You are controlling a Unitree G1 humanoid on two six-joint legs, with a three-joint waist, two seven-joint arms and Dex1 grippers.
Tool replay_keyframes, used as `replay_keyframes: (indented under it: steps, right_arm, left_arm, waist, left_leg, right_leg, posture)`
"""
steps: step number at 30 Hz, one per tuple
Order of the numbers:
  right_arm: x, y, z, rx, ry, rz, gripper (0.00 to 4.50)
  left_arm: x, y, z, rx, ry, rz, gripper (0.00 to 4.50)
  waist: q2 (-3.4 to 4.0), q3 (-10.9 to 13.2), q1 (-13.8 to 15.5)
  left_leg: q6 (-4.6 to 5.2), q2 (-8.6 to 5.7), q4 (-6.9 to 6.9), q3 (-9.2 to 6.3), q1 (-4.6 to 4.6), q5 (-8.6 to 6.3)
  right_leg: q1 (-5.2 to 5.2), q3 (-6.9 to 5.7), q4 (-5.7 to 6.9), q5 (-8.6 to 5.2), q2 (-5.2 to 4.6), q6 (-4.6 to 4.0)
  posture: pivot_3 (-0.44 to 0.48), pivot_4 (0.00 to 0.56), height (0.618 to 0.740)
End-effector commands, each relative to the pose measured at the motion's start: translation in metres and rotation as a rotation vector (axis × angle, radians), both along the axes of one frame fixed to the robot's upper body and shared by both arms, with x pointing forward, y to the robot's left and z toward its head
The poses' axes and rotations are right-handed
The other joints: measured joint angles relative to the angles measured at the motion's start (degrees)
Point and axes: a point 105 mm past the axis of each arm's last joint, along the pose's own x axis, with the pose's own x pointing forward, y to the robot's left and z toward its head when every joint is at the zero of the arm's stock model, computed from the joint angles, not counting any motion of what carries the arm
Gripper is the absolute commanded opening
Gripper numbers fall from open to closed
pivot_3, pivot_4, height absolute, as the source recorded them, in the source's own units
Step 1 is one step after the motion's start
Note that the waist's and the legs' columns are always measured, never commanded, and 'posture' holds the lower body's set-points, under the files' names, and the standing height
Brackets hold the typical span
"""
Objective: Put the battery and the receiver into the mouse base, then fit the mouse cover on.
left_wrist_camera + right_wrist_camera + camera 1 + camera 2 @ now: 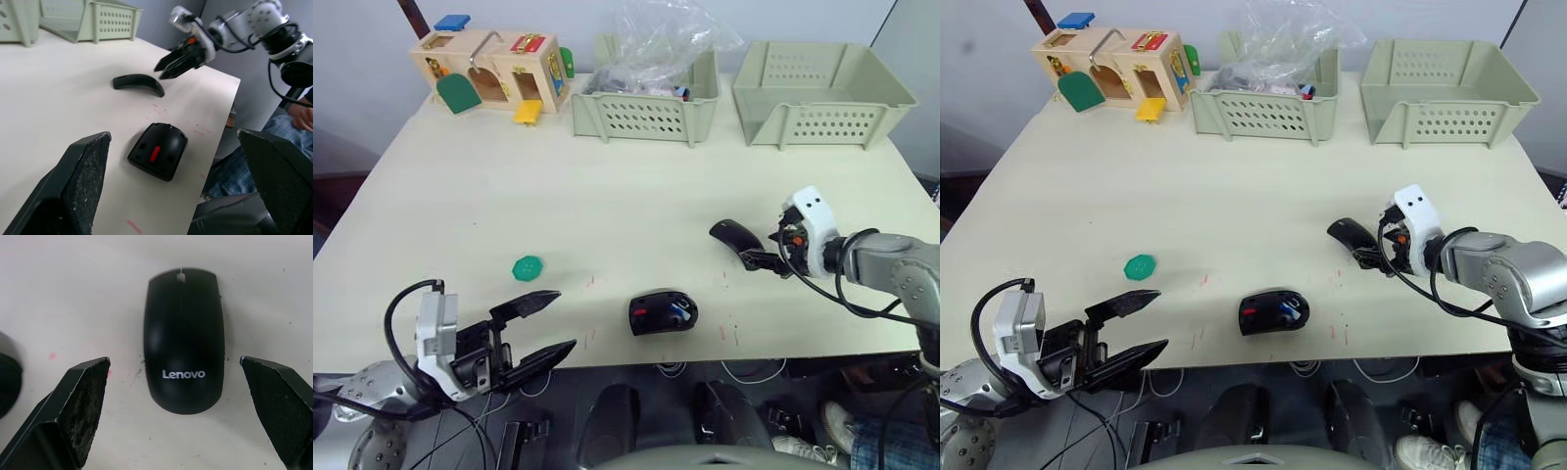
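Observation:
The mouse base [663, 312], black with red and blue showing inside, lies near the table's front edge, in the middle. The mouse cover [735, 238], a glossy black shell marked Lenovo [184, 339], lies flat to its right and a little farther back. My right gripper [756, 258] is open just above the cover's near end, with a finger on either side and nothing held. My left gripper [561, 321] is open and empty at the front left edge, pointing toward the base [159, 149]. The battery and the receiver are hidden or out of view.
A green disc [527, 267] lies left of the base. At the back stand a wooden latch box [494, 73], a green basket [644, 116] holding a plastic bag, and an empty green basket [822, 93]. A person's knee [254, 161] is beyond the table's right edge.

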Motion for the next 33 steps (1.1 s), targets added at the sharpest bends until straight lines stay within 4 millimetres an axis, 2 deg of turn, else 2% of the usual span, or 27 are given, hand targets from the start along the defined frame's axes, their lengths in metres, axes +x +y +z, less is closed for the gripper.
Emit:
replay_keyframes:
  steps: [1,15,33]
  right_arm:
    - [0.008,0.003,0.003,-0.001,-0.039,-0.001,4.5]
    - [0.013,0.007,-0.007,-0.019,-0.041,0.011,4.5]
    - [0.016,0.011,-0.012,-0.027,-0.038,0.036,4.5]
  left_arm:
    - [-0.003,0.005,0.0,-0.006,-0.02,0.008,4.4]
    - [-0.007,0.006,-0.001,0.002,-0.025,0.027,4.4]
    - [-0.007,0.002,-0.002,0.013,-0.025,0.023,4.4]
  waist:
    - [0.0,0.0,-0.1]
    - [0.01,0.0,-1.1]
    - [0.01,0.0,-1.3]
  left_leg:
    - [0.0,0.01,0.0,0.0,0.01,0.0]
    - [0.0,0.03,-0.02,-0.01,-0.03,0.0]
    - [0.0,0.04,-0.06,0.0,-0.02,0.0]
  right_leg:
    - [0.0,0.0,0.0,0.0,0.0,0.0]
    - [-0.06,0.0,0.02,0.0,0.01,0.0]
    - [-0.07,0.0,-0.01,-0.01,0.01,0.01]
  posture:
    - [0.0,0.15,0.74]
    - [0.0,0.15,0.74]
    - [0.0,0.15,0.74]
